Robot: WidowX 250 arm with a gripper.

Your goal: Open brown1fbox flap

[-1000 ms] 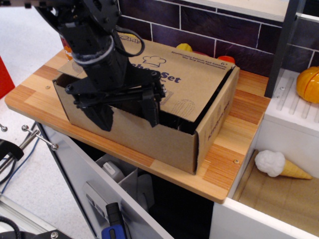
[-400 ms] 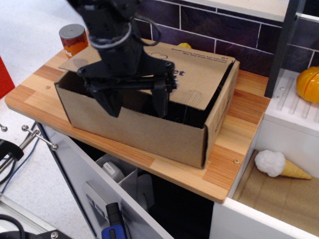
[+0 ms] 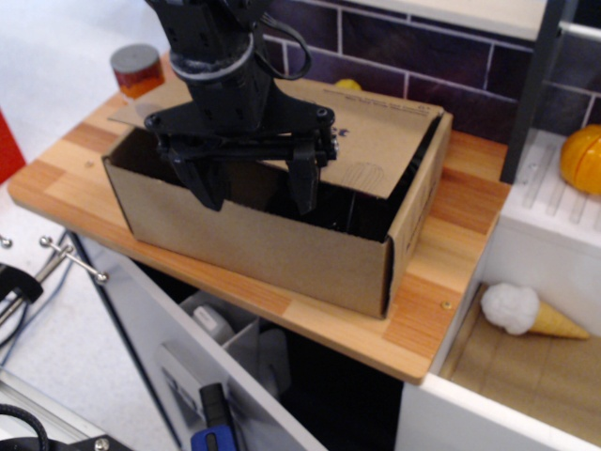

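Observation.image shows your gripper [image 3: 254, 193] has moved up, its 2 fingers wide apart, gripping nothing. The flap [image 3: 376, 141] on the brown1fbox [image 3: 263, 244] sits a bit higher, still covering the far half.

The brown1fbox [image 3: 254, 240] is a large rectangular corrugated cardboard carton lying lengthwise on the counter [image 3: 427, 310], its long front wall facing the camera. Its top is partly open, showing a dark interior along the front. The flap [image 3: 380, 141], a wide brown panel with dark purple printing, slopes over the rear half, hinged along the back edge.
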